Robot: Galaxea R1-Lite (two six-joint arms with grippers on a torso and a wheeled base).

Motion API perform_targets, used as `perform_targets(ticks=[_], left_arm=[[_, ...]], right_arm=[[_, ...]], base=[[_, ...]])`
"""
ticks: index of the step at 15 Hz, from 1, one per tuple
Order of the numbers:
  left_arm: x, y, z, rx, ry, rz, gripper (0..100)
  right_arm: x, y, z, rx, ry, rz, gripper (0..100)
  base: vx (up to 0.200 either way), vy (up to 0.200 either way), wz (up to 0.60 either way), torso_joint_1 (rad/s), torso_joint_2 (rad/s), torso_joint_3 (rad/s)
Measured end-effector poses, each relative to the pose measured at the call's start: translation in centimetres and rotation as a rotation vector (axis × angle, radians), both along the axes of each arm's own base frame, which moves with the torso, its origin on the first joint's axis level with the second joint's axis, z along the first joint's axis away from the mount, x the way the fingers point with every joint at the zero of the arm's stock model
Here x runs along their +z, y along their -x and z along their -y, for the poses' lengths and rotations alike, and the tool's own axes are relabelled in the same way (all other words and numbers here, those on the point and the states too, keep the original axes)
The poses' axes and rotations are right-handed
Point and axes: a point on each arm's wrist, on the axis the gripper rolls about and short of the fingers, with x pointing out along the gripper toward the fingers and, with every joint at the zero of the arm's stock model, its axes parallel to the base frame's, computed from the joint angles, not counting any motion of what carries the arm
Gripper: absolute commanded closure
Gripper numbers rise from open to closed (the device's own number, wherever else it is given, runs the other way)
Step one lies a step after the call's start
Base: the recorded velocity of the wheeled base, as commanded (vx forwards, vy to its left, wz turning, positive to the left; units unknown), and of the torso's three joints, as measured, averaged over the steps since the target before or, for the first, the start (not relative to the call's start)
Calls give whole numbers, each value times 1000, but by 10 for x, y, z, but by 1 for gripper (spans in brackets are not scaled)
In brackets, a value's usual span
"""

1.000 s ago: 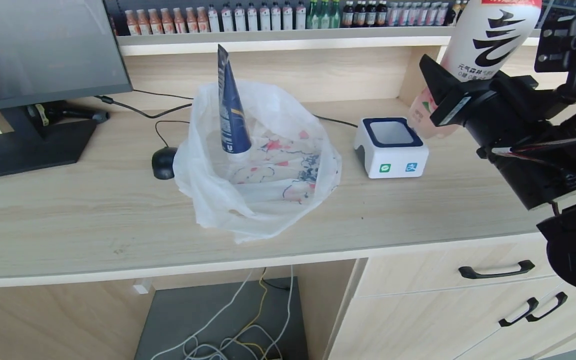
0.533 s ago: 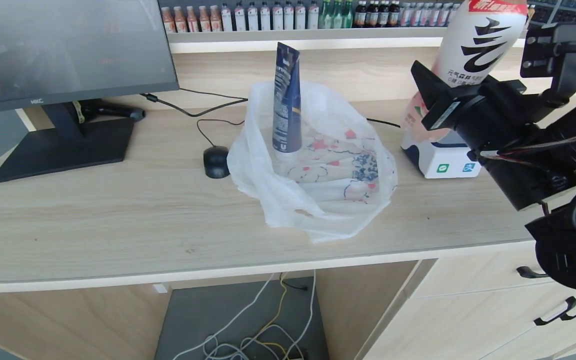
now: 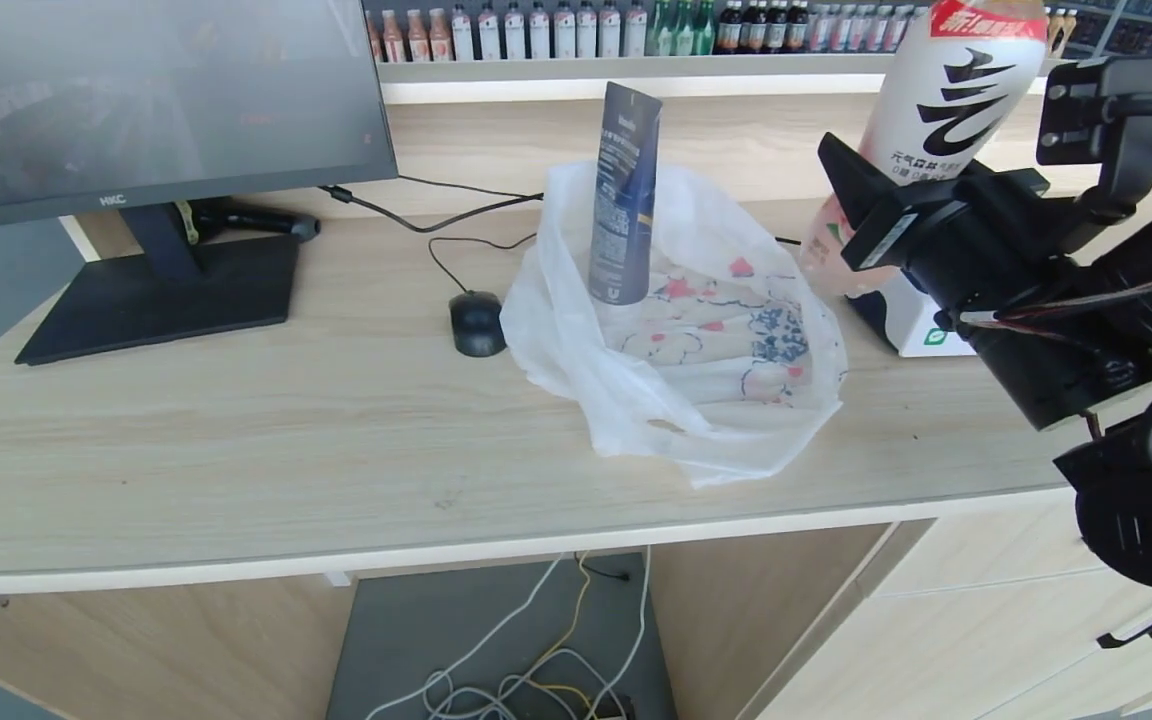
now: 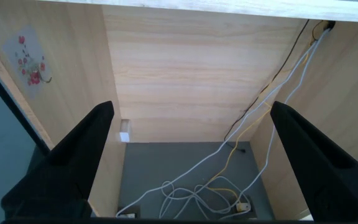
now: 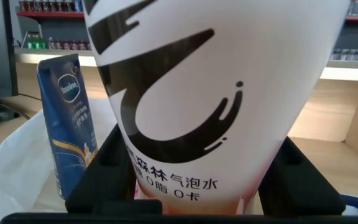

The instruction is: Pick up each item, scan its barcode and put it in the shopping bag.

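The right gripper [image 3: 921,175] is clamped on a tall white and pink bottle [image 3: 946,90], with one black finger on each side of the label. It holds the bottle in the air over the right end of the counter [image 3: 236,440], leaning a little, with the neck end up. The low end hangs just beside the right rim of the shopping bag [image 3: 561,300]. It seems to be over the white scanner [image 3: 921,325], but the gripper hides most of the scanner, so I am not sure.

The shopping bag lies open in the middle of the counter, closer to the right end. A dark blue tube [image 3: 624,200] stands upright in its back part. A black mouse [image 3: 477,323] lies just beside the bag's left side, and a monitor [image 3: 136,90] stands at the back left corner.

The left gripper [image 4: 191,109] is below the counter with its fingers wide apart and nothing between them, above some loose cables [image 4: 197,186].
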Motion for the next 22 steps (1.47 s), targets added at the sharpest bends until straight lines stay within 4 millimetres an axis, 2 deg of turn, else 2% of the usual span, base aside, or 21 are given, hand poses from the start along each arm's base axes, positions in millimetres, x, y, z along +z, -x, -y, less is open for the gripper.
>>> perform_targets(ticks=[5,11,17,22], left_arm=[[0,0,0,0,0,0,0],[0,0,0,-1,0,0,0],[0,0,0,-1,0,0,0],[0,0,0,0,0,0,0]], right_arm=[[6,-10,-5,20,17,-89,100],[33,-34,-17,37,22,-192,100],[16,-48,-39,73,43,-239,100],[-2,-60,-47,80,47,-286,100]], base=[[0,0,0,0,0,0],[0,0,0,0,0,0],[0,0,0,0,0,0],[0,0,0,0,0,0]])
